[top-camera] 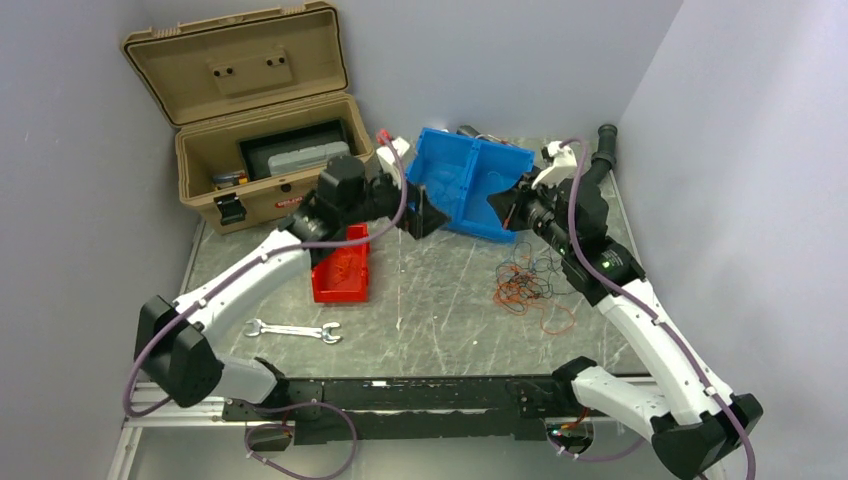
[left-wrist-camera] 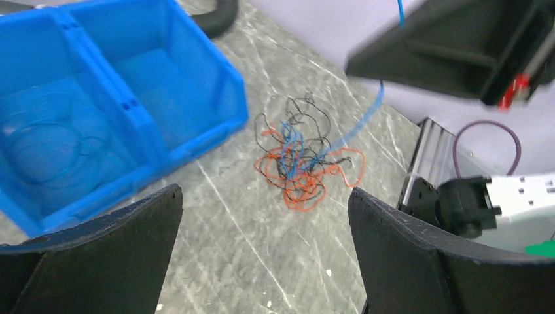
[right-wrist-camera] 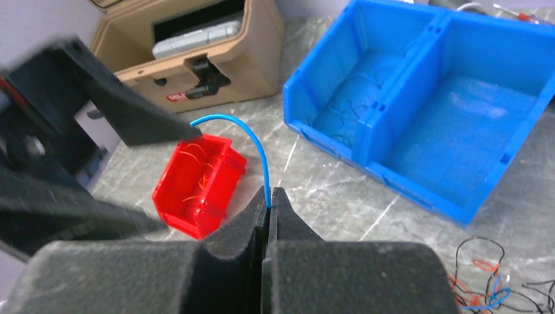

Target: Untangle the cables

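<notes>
Right wrist view is showing what the top view is barely catching: the right gripper point(right-wrist-camera: 269, 199) is pinching one blue wire point(right-wrist-camera: 260, 154), jaws closed tight on it, and the wire is arcing up in front of the red bin point(right-wrist-camera: 183, 209). That bin is holding a few thin orange strands, and the blue bin point(right-wrist-camera: 419, 193) is carrying faint loops in its left-hand compartment. Left wrist view is showing the left gripper point(left-wrist-camera: 265, 193) with jaws spread wide, gripping nothing, while the cables point(left-wrist-camera: 298, 163) are lying in a heap on the counter point(left-wrist-camera: 249, 248) near the blue bin.
</notes>
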`<move>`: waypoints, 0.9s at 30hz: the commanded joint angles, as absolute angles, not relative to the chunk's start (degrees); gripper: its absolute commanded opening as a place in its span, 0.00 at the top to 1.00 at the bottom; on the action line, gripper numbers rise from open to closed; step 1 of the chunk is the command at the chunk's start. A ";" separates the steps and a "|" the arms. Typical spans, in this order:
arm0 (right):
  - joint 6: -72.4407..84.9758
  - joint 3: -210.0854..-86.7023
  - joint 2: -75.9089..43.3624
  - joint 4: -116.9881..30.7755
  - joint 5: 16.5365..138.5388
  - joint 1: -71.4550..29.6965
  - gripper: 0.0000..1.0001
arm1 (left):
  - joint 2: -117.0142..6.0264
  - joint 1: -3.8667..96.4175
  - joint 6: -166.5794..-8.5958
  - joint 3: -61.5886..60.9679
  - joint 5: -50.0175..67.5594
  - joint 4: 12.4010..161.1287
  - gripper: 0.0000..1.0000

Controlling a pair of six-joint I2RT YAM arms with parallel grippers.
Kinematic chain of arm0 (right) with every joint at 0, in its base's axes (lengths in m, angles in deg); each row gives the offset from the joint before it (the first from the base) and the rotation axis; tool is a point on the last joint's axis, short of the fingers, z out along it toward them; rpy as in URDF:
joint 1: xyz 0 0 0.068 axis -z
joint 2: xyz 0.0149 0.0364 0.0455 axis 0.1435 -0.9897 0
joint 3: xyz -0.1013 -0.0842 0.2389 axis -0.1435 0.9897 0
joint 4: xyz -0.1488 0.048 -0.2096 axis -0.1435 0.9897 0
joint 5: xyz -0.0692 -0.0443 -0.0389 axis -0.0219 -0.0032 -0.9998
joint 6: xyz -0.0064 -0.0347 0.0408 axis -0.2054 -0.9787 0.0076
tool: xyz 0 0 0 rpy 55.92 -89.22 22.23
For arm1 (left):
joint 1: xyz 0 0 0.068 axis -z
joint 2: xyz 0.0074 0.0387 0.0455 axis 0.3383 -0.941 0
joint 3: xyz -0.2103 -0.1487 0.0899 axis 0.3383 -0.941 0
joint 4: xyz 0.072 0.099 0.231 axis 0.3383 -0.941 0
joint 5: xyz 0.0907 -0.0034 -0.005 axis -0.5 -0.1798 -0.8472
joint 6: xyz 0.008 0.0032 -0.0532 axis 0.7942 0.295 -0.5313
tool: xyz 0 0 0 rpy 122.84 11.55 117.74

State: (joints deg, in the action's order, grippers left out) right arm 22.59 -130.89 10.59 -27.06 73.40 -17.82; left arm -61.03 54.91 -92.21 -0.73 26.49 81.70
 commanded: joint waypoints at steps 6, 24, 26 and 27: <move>24.30 -138.67 7.74 -25.30 72.16 -17.77 1.00 | -58.89 64.07 -92.40 -22.13 20.27 105.71 0.03; 28.80 -141.07 11.73 -26.31 64.06 -17.61 1.00 | -88.98 74.14 -92.85 -16.09 15.92 142.07 0.15; 28.81 -141.53 11.75 -26.18 63.85 -17.58 1.00 | -90.79 74.44 -93.36 -13.58 16.41 142.44 0.17; 28.73 -141.69 11.73 -26.16 63.71 -17.54 1.00 | -91.77 74.56 -93.57 -12.25 16.72 142.06 0.18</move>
